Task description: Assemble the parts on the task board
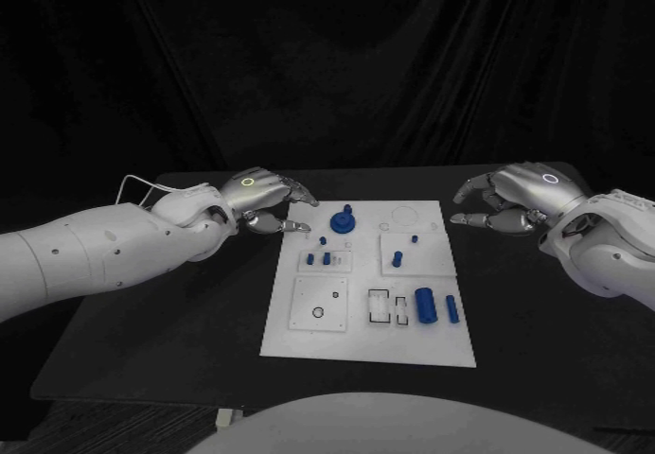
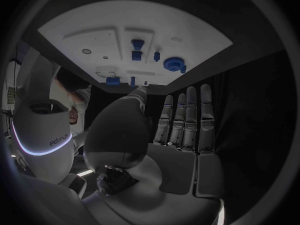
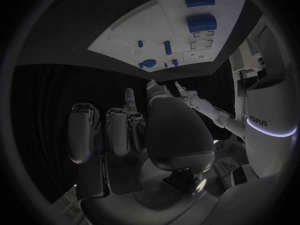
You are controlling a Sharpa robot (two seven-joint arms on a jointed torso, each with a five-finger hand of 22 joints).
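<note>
- Nearest the camera, the white board (image 1: 368, 352) is lying flat in the middle of the black worktop (image 1: 150, 322).
- Two blue rollers (image 1: 426, 306) are lying side by side near the board's right edge, the fat one next to the thin one (image 1: 451, 308).
- Just beside them, dark outlined slots (image 1: 388, 307) are sitting in the board.
- Two small dark rings are lying on the square plate at the board's left side.
- Little blue pegs (image 1: 320, 257) are standing near the middle, and two more pegs are standing to their right.
- One round blue gear (image 1: 342, 222) is sitting at the far end of the board, with a peg standing just behind it.
- Left hand (image 1: 259, 199) is hanging over the far left corner of the board, near the gear. Its fingers are a little apart and holding nothing.
- Right hand (image 1: 519, 197) is hanging over the worktop just past the far right corner. Its fingers are curling loosely apart and holding nothing.
</note>
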